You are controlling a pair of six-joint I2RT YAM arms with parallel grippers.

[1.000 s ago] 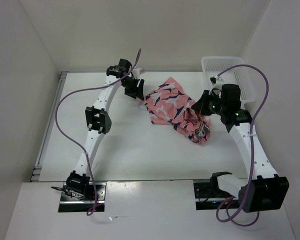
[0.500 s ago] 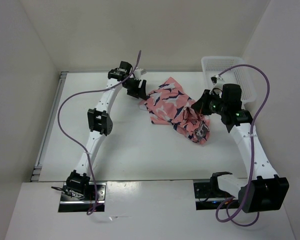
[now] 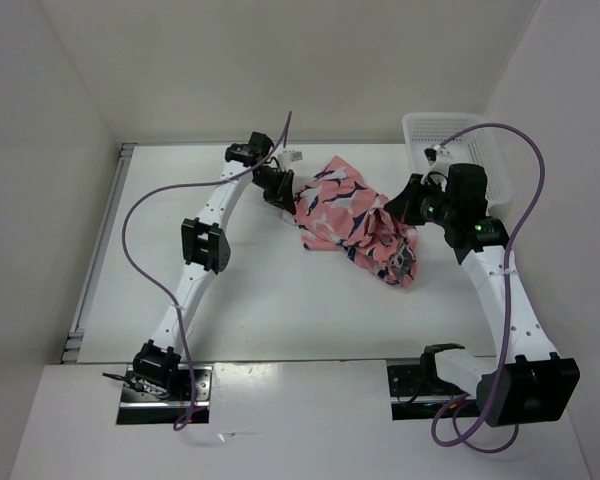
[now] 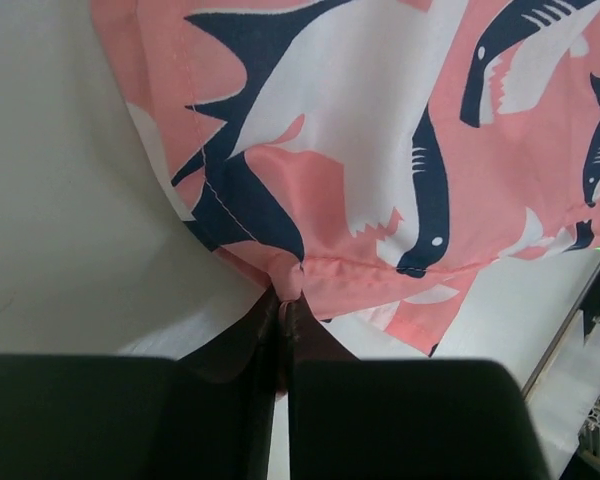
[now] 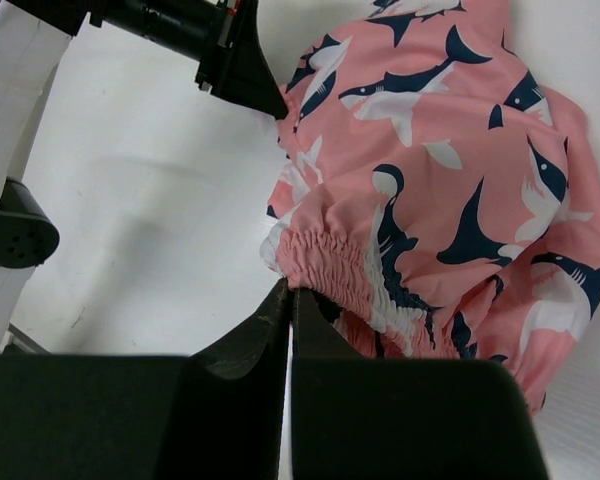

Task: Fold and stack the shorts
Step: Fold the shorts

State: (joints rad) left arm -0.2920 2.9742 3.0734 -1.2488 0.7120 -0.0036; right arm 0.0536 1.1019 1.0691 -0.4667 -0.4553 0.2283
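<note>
The coral-pink shorts (image 3: 342, 212) with navy and white shark-like prints lie crumpled at the table's far middle. My left gripper (image 3: 284, 196) is at their left edge; in the left wrist view its jaws (image 4: 285, 292) are shut on a pinch of the hem, and the shorts (image 4: 380, 150) spread beyond. My right gripper (image 3: 396, 214) is at their right side; in the right wrist view it (image 5: 291, 294) is shut on the gathered elastic waistband of the shorts (image 5: 450, 180). The left gripper (image 5: 248, 78) also shows at the top of that view.
A white mesh basket (image 3: 417, 137) stands at the far right corner, just behind the right arm. A purple cable loops over each arm. White walls close in the table on the left, back and right.
My left gripper has moved right to the shorts' left edge and closed on the hem. The right gripper has kept its hold and barely shifted.
</note>
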